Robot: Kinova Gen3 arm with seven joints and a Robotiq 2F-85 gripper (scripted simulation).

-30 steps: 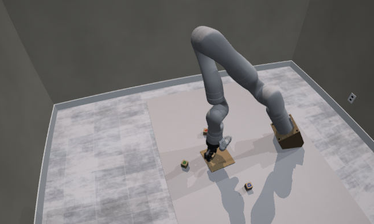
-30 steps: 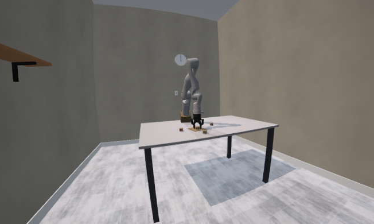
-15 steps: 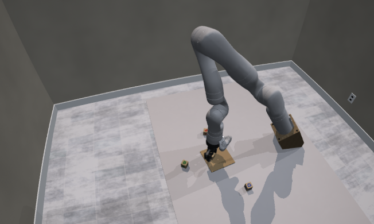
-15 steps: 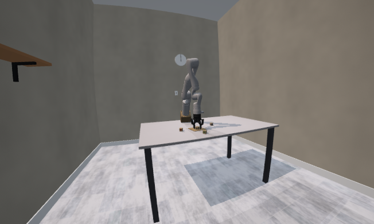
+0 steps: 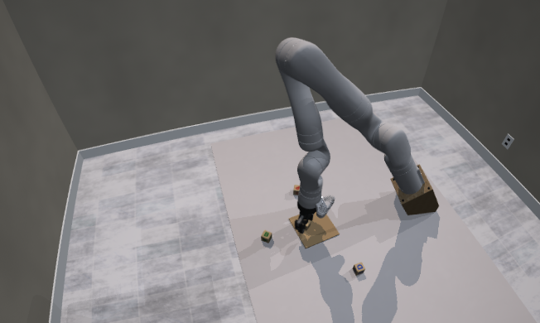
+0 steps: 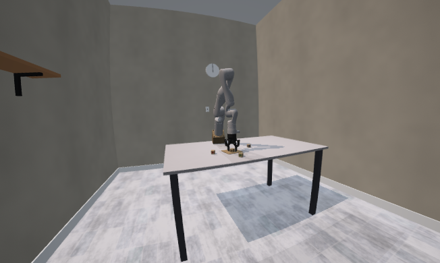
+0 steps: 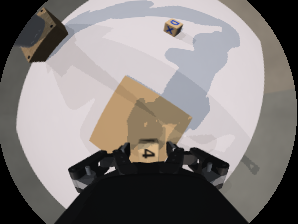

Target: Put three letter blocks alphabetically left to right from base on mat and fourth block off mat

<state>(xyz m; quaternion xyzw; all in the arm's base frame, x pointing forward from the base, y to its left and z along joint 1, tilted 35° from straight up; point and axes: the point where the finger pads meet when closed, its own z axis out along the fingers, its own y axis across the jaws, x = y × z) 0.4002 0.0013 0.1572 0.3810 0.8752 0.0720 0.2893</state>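
– Over the mat (image 5: 320,233), top view: gripper (image 5: 301,224) points straight down, low at one corner of the mat. State?
– Partly open, not clamped. A tan bit of a block (image 5: 306,224) shows beside the fingers; arm and wrist hide the rest. Contact: can't tell from here.
– Other blocks?
– Three, all off the mat on the table top: green-marked block (image 5: 267,235) near the mat, red-marked block (image 5: 296,190) behind the arm, blue-marked block (image 5: 359,267) well apart. Marks too small to read.
– Exterior view?
– Gripper (image 6: 231,148) hangs vertical just above the mat (image 6: 227,152), mid table (image 6: 189,158). Fingers spread, gap too small to judge. Three blocks are tiny specks around it, e.g. (image 6: 212,152). The one under the gripper isn't separable.
– Wrist view?
– Best one. Gripper (image 7: 148,157) straddles the block (image 7: 148,151); its upper face reads "4". One finger on each side, block centred betw. them, sitting on the mat (image 7: 113,119). Whether the pads touch its sides: can't tell; nothing is gripped.
– Hidden?
– Gripper body blacks out the lower frame incl. the block's lower part. Blue-marked block (image 7: 173,27) is far off, mark blurred. Wooden arm pedestal (image 7: 40,32) is cut at the rim.
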